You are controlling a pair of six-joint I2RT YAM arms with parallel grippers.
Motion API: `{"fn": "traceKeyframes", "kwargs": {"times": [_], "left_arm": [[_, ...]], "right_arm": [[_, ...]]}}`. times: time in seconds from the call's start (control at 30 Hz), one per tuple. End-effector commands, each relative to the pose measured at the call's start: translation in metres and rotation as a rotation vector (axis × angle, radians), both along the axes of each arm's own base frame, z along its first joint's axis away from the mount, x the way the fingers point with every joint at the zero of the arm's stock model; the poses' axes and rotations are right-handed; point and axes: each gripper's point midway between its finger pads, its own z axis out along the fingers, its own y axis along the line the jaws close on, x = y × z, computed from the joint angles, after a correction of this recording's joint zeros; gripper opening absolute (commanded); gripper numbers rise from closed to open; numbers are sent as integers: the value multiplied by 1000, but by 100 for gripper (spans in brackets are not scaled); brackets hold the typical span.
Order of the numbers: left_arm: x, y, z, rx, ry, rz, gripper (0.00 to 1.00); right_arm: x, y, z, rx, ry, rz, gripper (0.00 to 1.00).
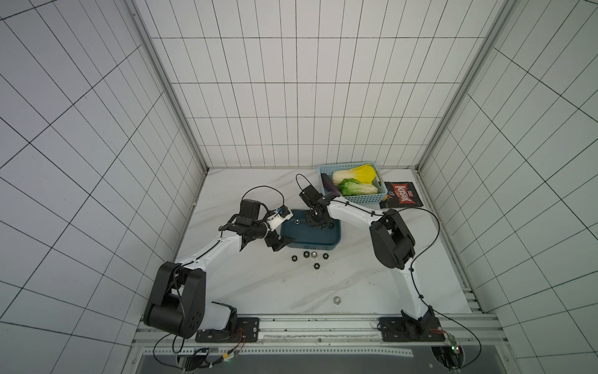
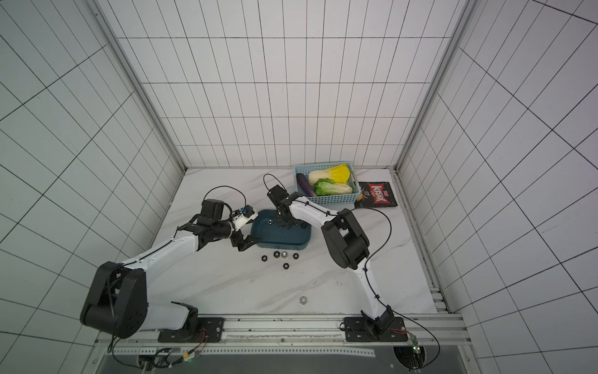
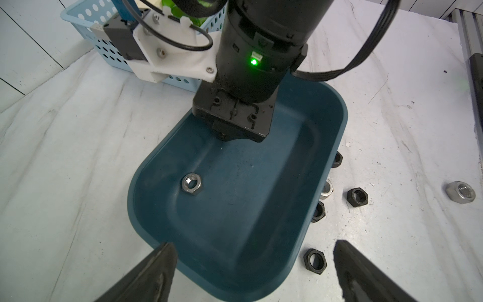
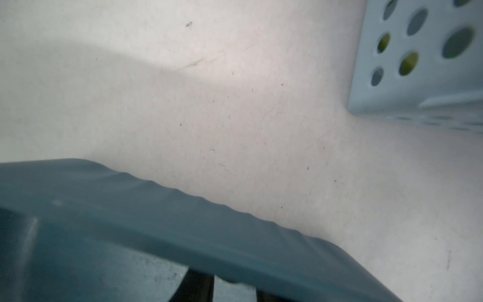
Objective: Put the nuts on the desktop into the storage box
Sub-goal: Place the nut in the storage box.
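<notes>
On your left, the left gripper point(image 1: 284, 244) hangs at the near left corner of the storage box point(image 1: 307, 238), jaws spread wide and holding nothing. The storage box is a shallow dark teal tray with rounded corners and smooth walls, sitting mid-way across the white marble desktop point(image 1: 259, 285). One shiny silver nut point(image 3: 191, 184) lies flat on the floor of its left half.

Just in front of the box, a row of four nuts point(image 1: 305, 254) lies on the desktop, three black and one silver. A fifth black nut point(image 1: 316, 266) lies slightly nearer you. A lone silver nut point(image 1: 337, 300) sits well apart, near the front edge.

The right gripper point(image 1: 315, 223) reaches down into the box's right half; you cannot tell whether it is parted or gripping. At the back stands a light blue perforated basket point(image 1: 362, 198), with a snack bag point(image 1: 401, 193) beside it.
</notes>
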Motion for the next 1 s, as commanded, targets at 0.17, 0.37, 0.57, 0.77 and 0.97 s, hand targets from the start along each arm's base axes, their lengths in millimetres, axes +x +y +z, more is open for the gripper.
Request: {"fn": "traceKeyframes", "kwargs": {"times": [0.17,0.37,0.57,0.77,0.97], "left_arm": [[-2,0,6,-5,-25,-14,97],[-10,6,2,22,-9,-18,97],[-20,4,6,16,19,-46,97],[-26,4,20,11,59,-54,98],[-47,-3,41,-43,100,-123,98]], "right_arm": [[9,0,16,19,-25,-26,40],[8,4,49,80,-52,-17,41],[-2,8,91,176,-67,0,42],[-22,-1,137,245,-110,16,47],[-52,-26,162,277,-118,34,54]]}}
